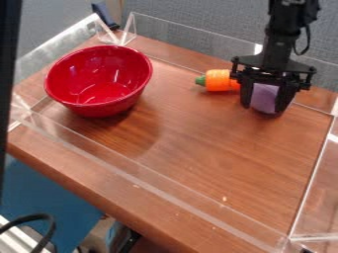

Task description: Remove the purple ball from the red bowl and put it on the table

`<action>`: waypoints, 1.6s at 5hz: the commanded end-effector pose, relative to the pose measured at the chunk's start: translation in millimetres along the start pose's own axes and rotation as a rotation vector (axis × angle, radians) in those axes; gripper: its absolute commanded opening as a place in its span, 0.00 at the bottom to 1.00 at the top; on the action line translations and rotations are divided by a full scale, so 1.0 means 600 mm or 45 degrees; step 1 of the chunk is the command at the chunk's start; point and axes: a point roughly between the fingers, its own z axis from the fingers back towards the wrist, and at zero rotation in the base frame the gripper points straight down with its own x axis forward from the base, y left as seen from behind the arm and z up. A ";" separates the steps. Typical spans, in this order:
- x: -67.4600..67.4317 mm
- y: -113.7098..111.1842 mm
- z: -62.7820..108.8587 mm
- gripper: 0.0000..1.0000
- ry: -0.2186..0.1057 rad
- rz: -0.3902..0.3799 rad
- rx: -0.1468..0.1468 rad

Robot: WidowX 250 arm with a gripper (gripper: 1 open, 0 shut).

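The purple ball [267, 98] is between the fingers of my gripper [271, 96] at the far right of the table [199, 148], low over the wood or touching it. The gripper hangs straight down from above and is shut on the ball, which looks squeezed narrow. The red bowl [98, 79] stands at the left of the table, upright and empty, far from the gripper.
An orange carrot toy with a green end [219, 82] lies just left of the gripper. Low clear acrylic walls [310, 188] edge the table. A dark band covers the left edge of the view.
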 end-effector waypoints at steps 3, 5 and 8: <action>0.052 0.011 0.062 1.00 -0.092 0.078 -0.053; 0.031 0.036 0.030 0.00 -0.098 0.152 -0.050; 0.001 0.027 0.051 1.00 -0.072 -0.001 -0.040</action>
